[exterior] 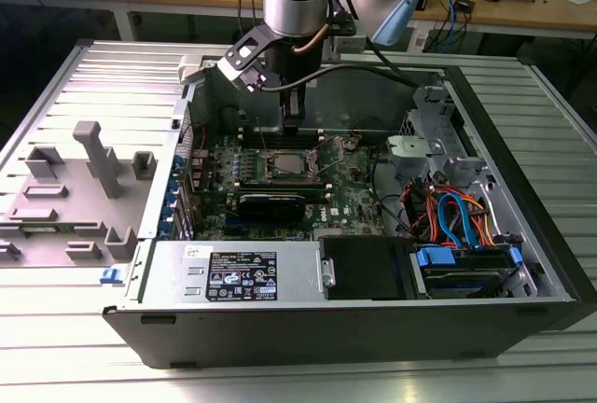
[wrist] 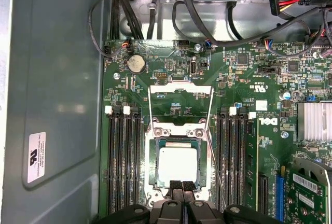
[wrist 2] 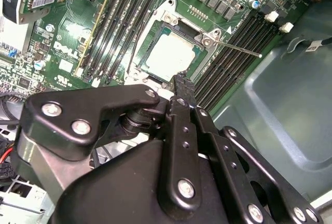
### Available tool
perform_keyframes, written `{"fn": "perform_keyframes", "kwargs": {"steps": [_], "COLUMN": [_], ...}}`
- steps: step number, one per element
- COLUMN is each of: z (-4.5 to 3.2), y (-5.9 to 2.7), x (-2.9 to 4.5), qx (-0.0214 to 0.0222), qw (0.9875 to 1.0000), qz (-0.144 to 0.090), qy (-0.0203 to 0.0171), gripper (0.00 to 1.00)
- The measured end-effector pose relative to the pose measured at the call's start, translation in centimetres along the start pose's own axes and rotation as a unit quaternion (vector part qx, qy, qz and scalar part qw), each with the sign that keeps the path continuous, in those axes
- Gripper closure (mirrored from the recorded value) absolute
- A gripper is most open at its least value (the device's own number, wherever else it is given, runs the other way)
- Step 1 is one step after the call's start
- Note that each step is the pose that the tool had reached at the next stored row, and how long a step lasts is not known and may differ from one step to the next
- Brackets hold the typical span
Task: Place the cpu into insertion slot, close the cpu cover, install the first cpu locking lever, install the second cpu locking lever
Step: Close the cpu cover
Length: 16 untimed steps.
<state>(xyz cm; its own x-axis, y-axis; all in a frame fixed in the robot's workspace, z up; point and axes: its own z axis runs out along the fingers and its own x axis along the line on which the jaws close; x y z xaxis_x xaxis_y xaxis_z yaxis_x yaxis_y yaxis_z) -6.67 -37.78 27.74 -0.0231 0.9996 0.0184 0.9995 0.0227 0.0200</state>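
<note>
The cpu [wrist: 178,164], a silver-grey square chip, lies inside the insertion slot [wrist: 154,164]; it also shows in the second wrist view as the cpu [wrist 2: 169,53]. The cpu cover [wrist: 180,87], a thin metal frame, stands swung open at the slot's far side. A thin wire locking lever [wrist: 215,167] runs unlatched along one side of the slot. My gripper [wrist: 182,185] hangs just above the slot's near edge, its fingers [wrist 2: 181,81] pressed together and holding nothing. In the exterior view the gripper [exterior: 292,128] hovers over the motherboard at the back of the open case.
Black memory slots [wrist: 124,162] flank the socket on both sides. Cables [wrist: 155,6] hang past the board's far edge. The case wall [wrist: 52,105] rises close beside the board. A graphics card [exterior: 270,202] and drive bays with orange and blue cables [exterior: 457,216] fill the case.
</note>
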Motion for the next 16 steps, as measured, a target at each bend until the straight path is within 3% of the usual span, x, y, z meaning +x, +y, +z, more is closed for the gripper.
{"fn": "perform_keyframes", "kwargs": {"steps": [16], "z": [0.01], "y": [0.49], "x": [-0.01], "qx": [0.0000], "qw": [1.0000], "qz": [0.000], "qy": [0.0000], "gripper": [0.89]}}
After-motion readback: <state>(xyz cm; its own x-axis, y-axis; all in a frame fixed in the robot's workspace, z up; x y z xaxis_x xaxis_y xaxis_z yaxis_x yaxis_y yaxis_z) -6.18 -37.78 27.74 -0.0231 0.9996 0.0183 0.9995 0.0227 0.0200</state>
